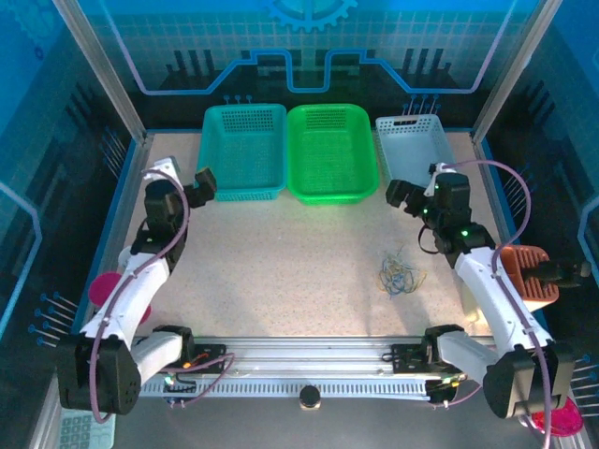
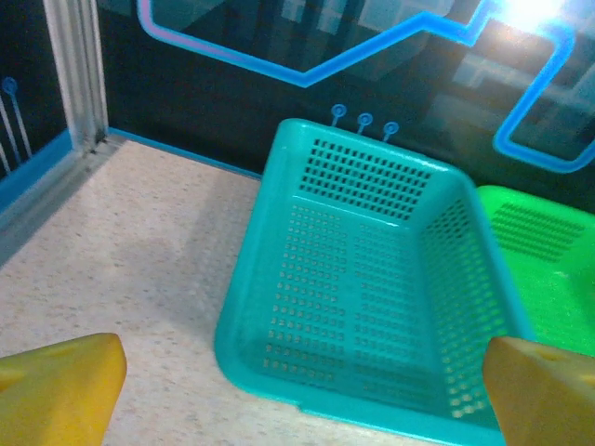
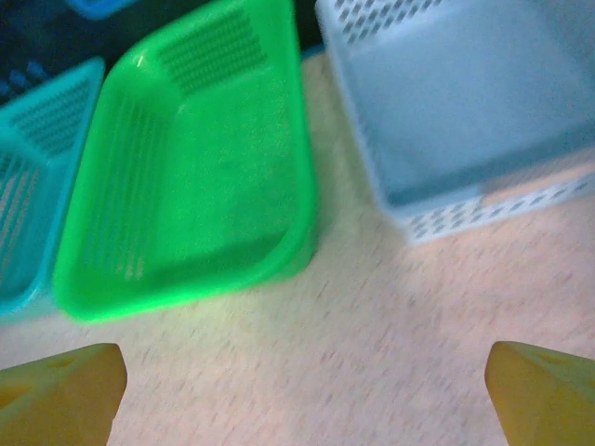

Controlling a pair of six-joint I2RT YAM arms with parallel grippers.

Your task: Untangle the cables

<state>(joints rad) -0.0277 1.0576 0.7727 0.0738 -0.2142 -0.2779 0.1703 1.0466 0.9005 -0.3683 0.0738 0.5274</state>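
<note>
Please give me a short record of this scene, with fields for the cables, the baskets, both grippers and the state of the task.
cables: small tangled clump on the table, right of centre
baskets: teal basket, green basket, grey basket, in a row at the far edge, all empty
left gripper: open, holding nothing, by the teal basket's near left corner
right gripper: open, holding nothing, in front of the grey basket, beyond the cables
task: not begun; cables untouched
</note>
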